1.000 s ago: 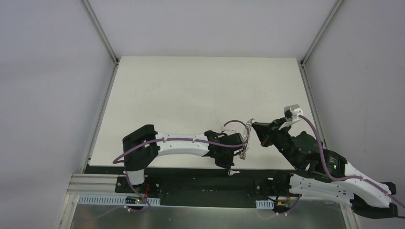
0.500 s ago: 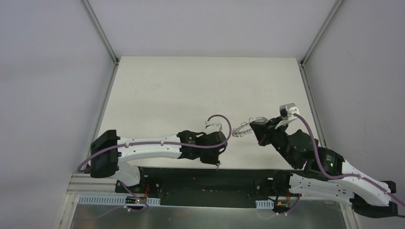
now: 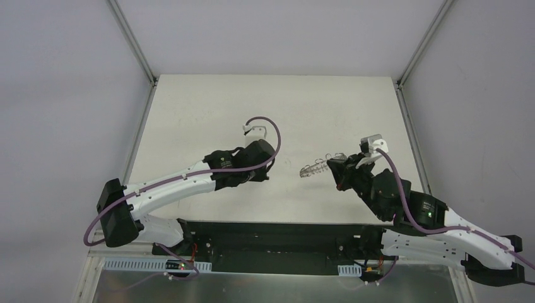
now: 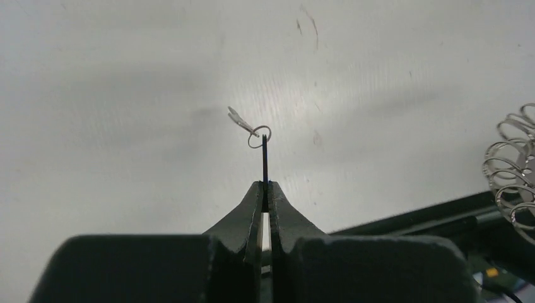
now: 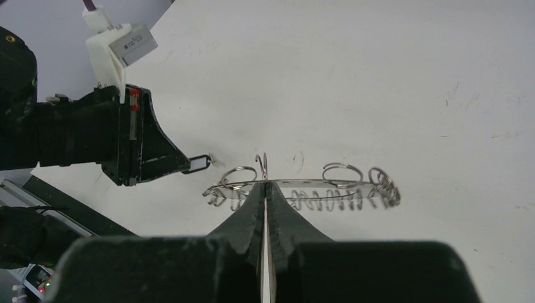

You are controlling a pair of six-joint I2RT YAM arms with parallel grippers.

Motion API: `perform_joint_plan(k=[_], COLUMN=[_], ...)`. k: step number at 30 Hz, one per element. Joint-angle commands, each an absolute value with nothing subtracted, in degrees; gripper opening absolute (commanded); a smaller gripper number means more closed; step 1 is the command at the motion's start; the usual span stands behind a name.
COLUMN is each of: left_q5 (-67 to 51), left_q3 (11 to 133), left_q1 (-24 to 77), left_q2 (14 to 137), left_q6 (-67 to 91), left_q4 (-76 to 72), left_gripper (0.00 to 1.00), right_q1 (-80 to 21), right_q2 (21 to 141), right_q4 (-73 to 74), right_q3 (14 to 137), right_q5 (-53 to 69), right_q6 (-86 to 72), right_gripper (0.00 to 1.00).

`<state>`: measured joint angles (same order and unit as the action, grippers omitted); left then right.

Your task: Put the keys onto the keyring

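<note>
The keyring (image 3: 312,170) stuck out from the right gripper (image 3: 330,166) in the top view. Held at only one point, it could sag or swing, we judged, and spoil the threading. From the left wrist, the left gripper (image 4: 265,187) was pinched tight on the key (image 4: 264,158), whose thin edge might twist. From the right wrist, the fingers (image 5: 281,211) were clamped on the keyring's rim.

You see two white arms (image 3: 183,182) with black joints (image 3: 117,213), and a purple cable (image 3: 262,118) loops up just behind each black pincer (image 4: 265,188)

A white table (image 3: 208,113) sits between pale grey walls (image 3: 63,95).
</note>
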<state>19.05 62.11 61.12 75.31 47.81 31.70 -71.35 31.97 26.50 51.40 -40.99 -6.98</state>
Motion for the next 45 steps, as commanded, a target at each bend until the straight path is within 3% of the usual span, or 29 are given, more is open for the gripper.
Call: perform_joint_plan(k=[1, 6, 9, 13, 18, 28, 45], left_q5=[28.5, 25.5, 22.5, 18.8, 17.8, 22.2, 7.7], left_q3=[67.1, 67.5, 62.1, 57.2, 56.2, 64.8, 74.3], left_q1=[58.7, 55.3, 55.2, 55.2, 55.2, 54.5, 48.8], left_q2=[75.7, 79.5, 80.2, 79.2, 75.4, 86.0, 104.7], left_q6=[33.8, 27.2, 28.3, 29.6, 28.7, 25.6, 27.4], left_q4=[26.8, 21.1, 17.8, 16.2, 15.6, 15.2, 12.8], left_gripper=[0.0, 0.02, 0.27, 0.49, 0.56, 0.55, 0.43], right_q1=[-71.4, -71.4, -71.5, -71.5, -71.5, -71.5, -71.3], right_q2=[32.0, 32.8, 32.6, 31.9, 31.5, 31.8, 31.7], right_q4=[21.2, 21.4, 21.9, 22.2, 22.6, 23.2, 25.2], right_q3=[51.6, 52.0, 51.5, 50.8, 50.6, 50.9, 51.5], right_q5=[-43.7, -42.7, -42.4, -43.3, -43.4, -44.7, -46.0], right_q6=[-5.2, -4.8, -4.8, -4.1, -3.2, -1.6, -0.6], right_gripper=[0.0, 0.0, 0.0, 0.0, 0.0, 0.0, 0.0])
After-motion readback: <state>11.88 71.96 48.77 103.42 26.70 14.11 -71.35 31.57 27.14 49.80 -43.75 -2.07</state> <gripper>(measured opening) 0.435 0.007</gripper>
